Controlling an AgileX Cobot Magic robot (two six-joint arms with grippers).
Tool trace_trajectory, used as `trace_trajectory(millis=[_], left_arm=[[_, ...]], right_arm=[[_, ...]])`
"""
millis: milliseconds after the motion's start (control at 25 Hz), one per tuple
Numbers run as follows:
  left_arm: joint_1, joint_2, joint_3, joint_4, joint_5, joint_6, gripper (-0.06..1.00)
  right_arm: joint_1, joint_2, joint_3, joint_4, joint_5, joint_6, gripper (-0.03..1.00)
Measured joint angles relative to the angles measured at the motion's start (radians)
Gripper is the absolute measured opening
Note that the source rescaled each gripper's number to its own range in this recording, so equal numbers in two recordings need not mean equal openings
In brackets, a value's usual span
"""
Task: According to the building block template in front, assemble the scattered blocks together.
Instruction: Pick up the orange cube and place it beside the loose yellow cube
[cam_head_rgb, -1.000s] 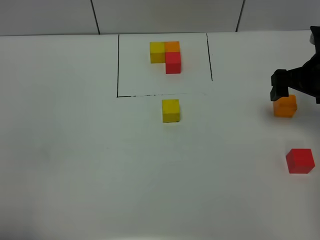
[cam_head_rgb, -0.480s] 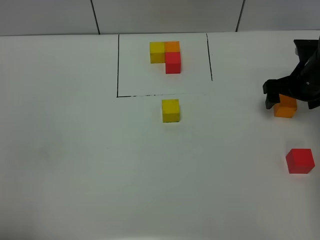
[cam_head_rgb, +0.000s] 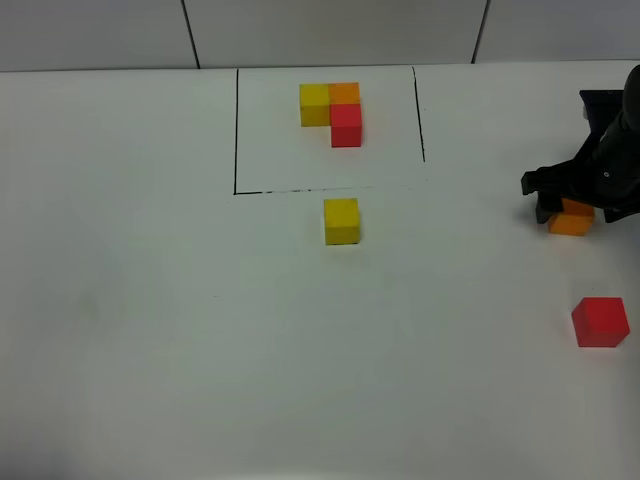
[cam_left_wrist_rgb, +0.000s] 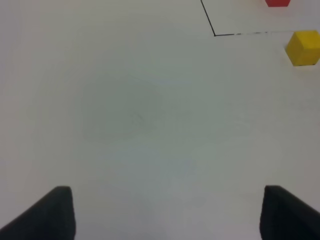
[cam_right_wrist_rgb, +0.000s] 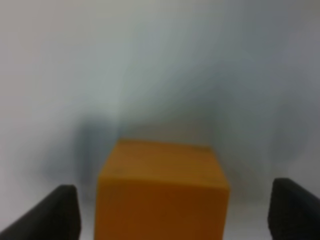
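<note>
The building block template (cam_head_rgb: 332, 110) is a yellow, orange and red L inside a black outline (cam_head_rgb: 236, 130) at the far middle. The loose yellow cube (cam_head_rgb: 341, 221) sits just in front of the outline and also shows in the left wrist view (cam_left_wrist_rgb: 303, 47). The loose orange cube (cam_head_rgb: 573, 220) lies at the right, partly covered by my right gripper (cam_head_rgb: 570, 206). In the right wrist view the gripper (cam_right_wrist_rgb: 172, 212) is open, with a finger on each side of the orange cube (cam_right_wrist_rgb: 162, 190), apart from it. The loose red cube (cam_head_rgb: 600, 321) lies nearer, at the right edge. My left gripper (cam_left_wrist_rgb: 172, 215) is open and empty over bare table.
The white table (cam_head_rgb: 150, 300) ends at a grey tiled wall (cam_head_rgb: 330, 30) at the back. The right arm's black body (cam_head_rgb: 610, 150) stands over the right edge. A corner of the outline (cam_left_wrist_rgb: 215, 34) shows in the left wrist view.
My right gripper has come down and slightly left over the orange cube, covering more of it. The cubes have not moved.
</note>
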Motion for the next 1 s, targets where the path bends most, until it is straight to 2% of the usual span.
trace_trajectory(millis=[160,240,440,560,720,800,920,1000], left_arm=[[0.0,0.0,0.0,0.0,0.0,0.0,0.69],[0.0,0.0,0.0,0.0,0.0,0.0,0.69],[0.0,0.0,0.0,0.0,0.0,0.0,0.69],[0.0,0.0,0.0,0.0,0.0,0.0,0.69],[0.0,0.0,0.0,0.0,0.0,0.0,0.69],[0.0,0.0,0.0,0.0,0.0,0.0,0.69],[0.0,0.0,0.0,0.0,0.0,0.0,0.69],[0.0,0.0,0.0,0.0,0.0,0.0,0.69]], right_arm=[[0.0,0.001,0.0,0.0,-0.007,0.004,0.27],[0.0,0.001,0.0,0.0,0.0,0.009,0.02],[0.001,0.002,-0.014,0.0,0.039,0.0,0.01],[0.027,0.003,-0.064,-0.006,0.123,-0.092,0.01],[0.138,0.003,-0.15,-0.009,0.252,-0.382,0.01],[0.214,0.003,-0.172,-0.033,0.313,-0.578,0.01],[0.34,0.004,-0.185,-0.088,0.354,-0.805,0.01],[0.404,0.009,-0.213,-0.095,0.353,-0.888,0.01]])
